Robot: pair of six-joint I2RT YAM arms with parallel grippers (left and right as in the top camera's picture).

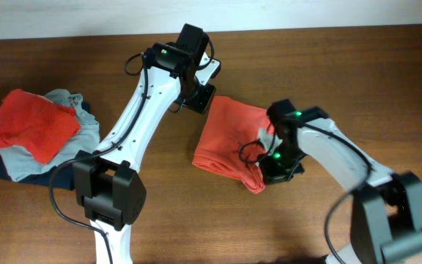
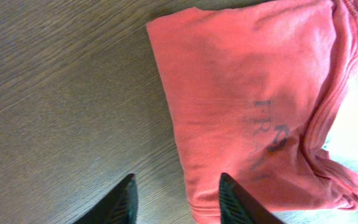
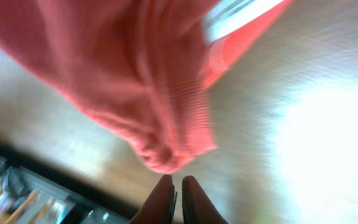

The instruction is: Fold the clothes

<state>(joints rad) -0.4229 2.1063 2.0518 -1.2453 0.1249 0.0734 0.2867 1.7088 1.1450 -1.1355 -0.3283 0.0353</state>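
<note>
My left gripper (image 2: 178, 190) is hovering half open and empty, the folded red shirt (image 2: 241, 93) lying just ahead, beside one finger. My right gripper (image 3: 178, 182) is already shut, moving above the table by the shirt's bunched corner; whether it's catching cloth, I can't tell. Soft, light, floppy stuff, so I'm eyeing the thick hem for a hold.

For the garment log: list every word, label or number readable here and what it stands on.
Dark lettering on the folded orange-red T-shirt: sideways, faint and creased, only "TR" legible.
White strip by the shirt's edge, right wrist view: blurred, no text legible.
Nothing else carries text.
</note>
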